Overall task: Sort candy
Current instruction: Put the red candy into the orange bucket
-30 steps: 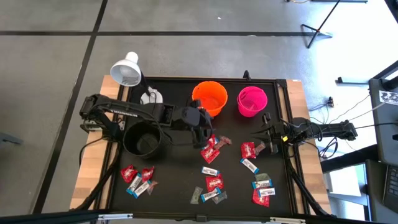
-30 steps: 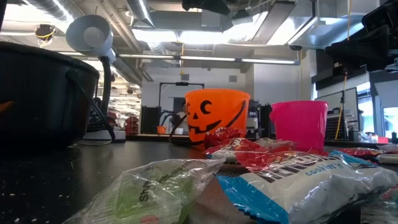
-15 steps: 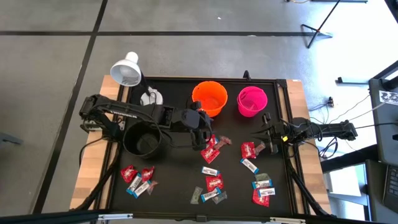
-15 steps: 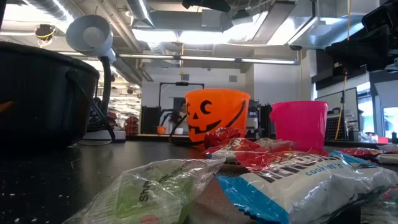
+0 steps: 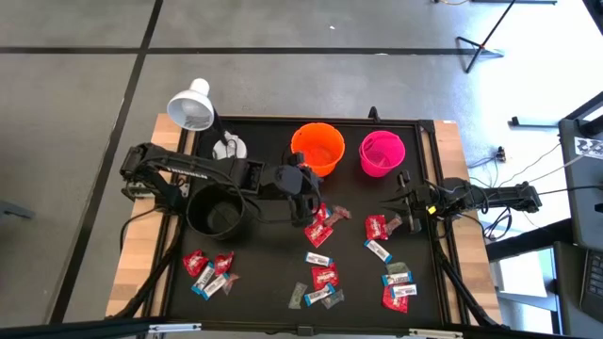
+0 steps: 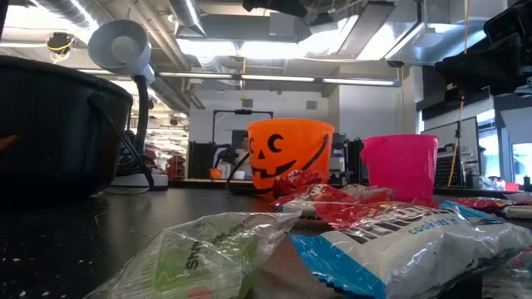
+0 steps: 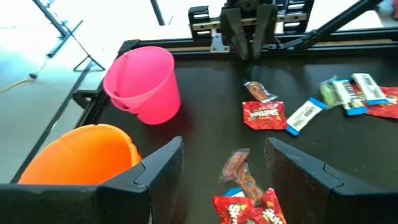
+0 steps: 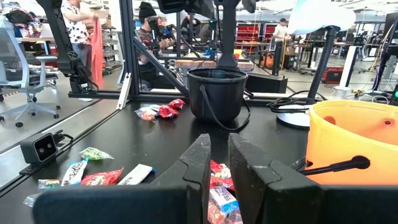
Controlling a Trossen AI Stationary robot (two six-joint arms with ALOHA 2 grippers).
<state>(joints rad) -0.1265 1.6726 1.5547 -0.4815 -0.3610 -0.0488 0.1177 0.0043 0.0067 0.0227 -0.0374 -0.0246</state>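
The left pincer (image 5: 309, 209) hangs wide open and empty over the red candy (image 5: 320, 226) near the orange bucket (image 5: 317, 146); seemingly the reach-to-pick step; next it should descend and close; the right pincer (image 5: 394, 205) waits, nearly shut, empty, at the bench's right.

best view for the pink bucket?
The left wrist view: the pink plastic bucket shows whole, rim, wall and open mouth, standing upright near the table's edge. The high view gives only its round mouth from above; the low view shows its side wall behind candy. The right wrist view misses it.
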